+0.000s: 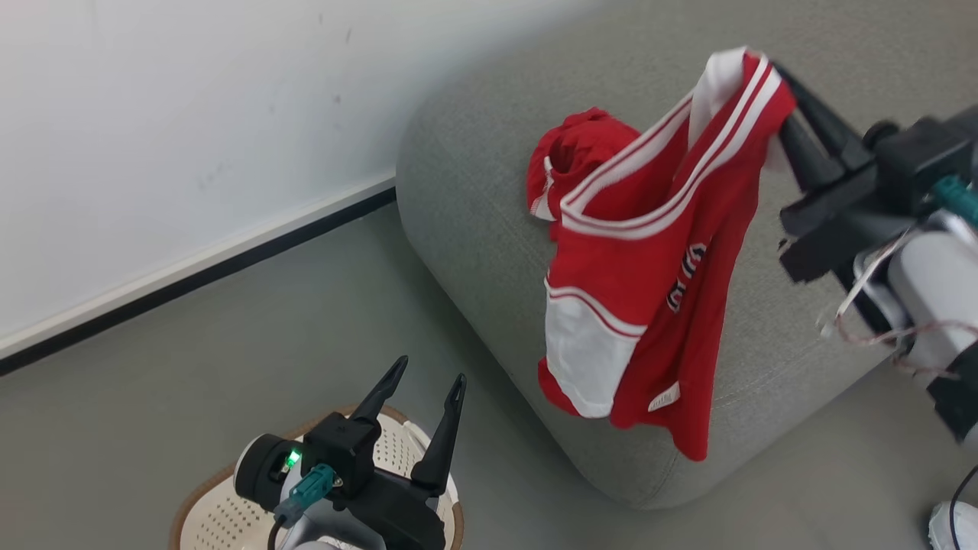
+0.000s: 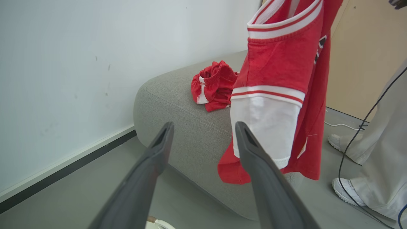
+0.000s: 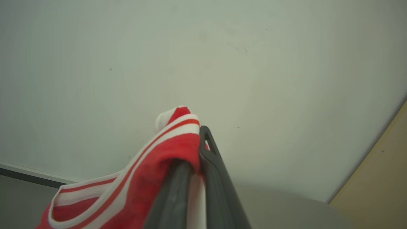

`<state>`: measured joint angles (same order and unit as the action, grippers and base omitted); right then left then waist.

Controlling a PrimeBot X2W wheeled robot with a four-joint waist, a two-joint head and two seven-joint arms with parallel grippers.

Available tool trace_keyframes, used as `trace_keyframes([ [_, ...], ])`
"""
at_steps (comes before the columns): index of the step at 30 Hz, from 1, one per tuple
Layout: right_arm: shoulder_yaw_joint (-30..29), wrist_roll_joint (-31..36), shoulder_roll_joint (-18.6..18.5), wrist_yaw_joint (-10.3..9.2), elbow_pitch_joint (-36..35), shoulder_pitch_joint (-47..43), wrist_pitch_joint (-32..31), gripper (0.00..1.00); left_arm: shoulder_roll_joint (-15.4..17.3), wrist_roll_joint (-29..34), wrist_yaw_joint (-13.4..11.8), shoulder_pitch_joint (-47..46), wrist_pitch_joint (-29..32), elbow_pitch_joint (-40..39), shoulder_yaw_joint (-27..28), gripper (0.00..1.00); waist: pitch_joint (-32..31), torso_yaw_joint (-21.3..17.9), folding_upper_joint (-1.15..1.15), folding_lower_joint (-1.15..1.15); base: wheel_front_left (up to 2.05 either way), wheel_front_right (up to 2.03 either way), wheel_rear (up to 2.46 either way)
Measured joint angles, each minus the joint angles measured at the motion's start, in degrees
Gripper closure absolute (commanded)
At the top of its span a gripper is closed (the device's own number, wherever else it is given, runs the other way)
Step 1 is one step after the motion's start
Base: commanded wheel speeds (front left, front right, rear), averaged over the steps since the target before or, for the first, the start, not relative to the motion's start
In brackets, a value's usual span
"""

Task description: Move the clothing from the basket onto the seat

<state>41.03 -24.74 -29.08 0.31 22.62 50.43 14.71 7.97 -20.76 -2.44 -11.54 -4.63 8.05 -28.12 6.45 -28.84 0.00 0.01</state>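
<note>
Hanging jersey [image 1: 649, 252] at seat [image 1: 474, 191] edge, red bundle [image 1: 573, 149] behind, person's shoes [image 2: 343, 189] beside

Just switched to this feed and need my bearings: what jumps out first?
A red jersey with white stripes hangs in the air at the grey seat's near corner, pinched at its top by the shut right gripper. A second red garment lies crumpled on the seat behind it. The left gripper hovers open by the basket at the head view's lower left.
</note>
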Motion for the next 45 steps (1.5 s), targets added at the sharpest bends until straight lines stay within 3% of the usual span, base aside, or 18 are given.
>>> trace_keyframes([
  [7,-1.9,0.1,0.3,2.16,5.8,9.9,0.0,1.0,1.0,0.8,0.0,-1.5,0.6,-1.1,-0.3,0.0,2.4,1.7,0.0,0.0,0.0,0.0,0.0],
  [15,-5.2,0.5,-0.6,3.31,13.2,24.1,-0.8,1.0,1.6,1.4,0.5,-3.9,1.6,-3.3,-0.2,0.0,6.0,4.7,0.0,0.01,0.0,0.0,0.0],
  [25,-8.9,2.4,-7.1,3.15,20.0,36.9,-2.9,1.0,2.5,3.2,1.3,-5.9,2.5,-7.0,-0.8,0.0,10.1,9.7,0.0,0.0,0.0,0.0,0.0],
  [33,-9.2,3.9,-10.8,3.03,23.5,41.4,-3.7,1.0,3.0,3.4,1.4,-6.6,3.1,-8.5,-0.7,0.0,13.4,13.3,0.01,0.0,0.0,0.0,0.0],
  [45,-9.2,4.5,-10.1,1.22,27.9,40.2,-3.6,1.0,5.0,3.9,0.7,-7.1,4.2,-11.1,0.8,0.0,18.2,15.6,0.01,0.0,0.0,0.0,0.0],
])
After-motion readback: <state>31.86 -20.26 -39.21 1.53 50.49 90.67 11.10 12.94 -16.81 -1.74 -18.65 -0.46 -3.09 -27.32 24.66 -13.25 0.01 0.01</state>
